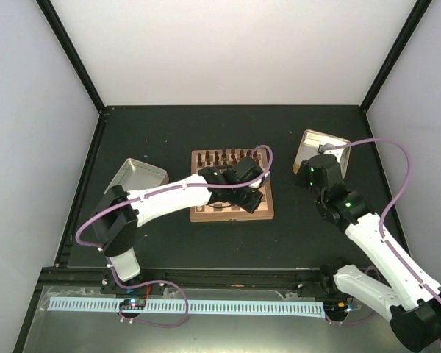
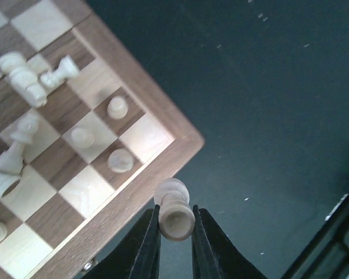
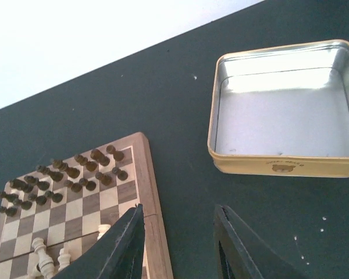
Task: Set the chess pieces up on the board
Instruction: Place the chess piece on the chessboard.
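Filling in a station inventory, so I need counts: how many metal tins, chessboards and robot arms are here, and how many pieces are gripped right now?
Metal tins: 2
Chessboard: 1
Robot arms: 2
Gripped pieces: 1, a pale chess piece in the left gripper
Total: 6

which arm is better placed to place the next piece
Left: the left gripper holds a pale cream wooden chess piece at the checked wooden board's rim; the right gripper is open and empty.
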Robot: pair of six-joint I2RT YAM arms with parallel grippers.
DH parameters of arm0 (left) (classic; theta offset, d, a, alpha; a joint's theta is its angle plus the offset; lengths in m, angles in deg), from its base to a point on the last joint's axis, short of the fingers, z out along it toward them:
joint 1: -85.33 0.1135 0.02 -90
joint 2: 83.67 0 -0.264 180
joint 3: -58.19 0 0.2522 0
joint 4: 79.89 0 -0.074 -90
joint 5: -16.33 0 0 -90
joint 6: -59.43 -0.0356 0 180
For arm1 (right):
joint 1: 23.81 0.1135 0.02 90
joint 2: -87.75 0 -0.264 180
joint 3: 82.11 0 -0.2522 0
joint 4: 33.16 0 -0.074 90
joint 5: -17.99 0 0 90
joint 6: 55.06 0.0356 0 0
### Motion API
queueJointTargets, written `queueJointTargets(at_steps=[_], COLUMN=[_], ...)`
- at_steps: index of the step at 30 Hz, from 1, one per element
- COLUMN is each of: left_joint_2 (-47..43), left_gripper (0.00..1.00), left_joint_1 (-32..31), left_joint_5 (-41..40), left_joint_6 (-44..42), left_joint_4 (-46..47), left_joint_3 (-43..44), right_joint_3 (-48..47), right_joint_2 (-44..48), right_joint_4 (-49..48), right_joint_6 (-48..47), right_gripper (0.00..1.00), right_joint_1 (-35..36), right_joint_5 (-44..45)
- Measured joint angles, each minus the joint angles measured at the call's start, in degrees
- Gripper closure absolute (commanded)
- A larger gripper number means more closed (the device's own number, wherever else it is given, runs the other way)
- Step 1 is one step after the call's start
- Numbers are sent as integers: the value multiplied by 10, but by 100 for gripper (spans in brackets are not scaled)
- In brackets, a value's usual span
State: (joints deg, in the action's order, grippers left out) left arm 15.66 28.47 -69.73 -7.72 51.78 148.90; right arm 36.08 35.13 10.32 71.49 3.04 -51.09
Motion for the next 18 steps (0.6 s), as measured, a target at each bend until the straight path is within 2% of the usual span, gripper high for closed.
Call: queueJointTargets(at_steps=[9, 18], left_joint_2=[63, 133], left_gripper=[83, 83], left_joint_1=[-14, -17], left_joint_5=[8, 6], left_joint_6=[-17, -29], left_joint_4=[-21, -51], left_joint_3=[103, 123], right_joint_3=[0, 9], right_joint_2=[17, 31], right_joint_4=[5, 18], right_joint_6=[12, 20], right_gripper=[62, 61], right_joint_1=[0, -3], right_joint_5=[37, 64])
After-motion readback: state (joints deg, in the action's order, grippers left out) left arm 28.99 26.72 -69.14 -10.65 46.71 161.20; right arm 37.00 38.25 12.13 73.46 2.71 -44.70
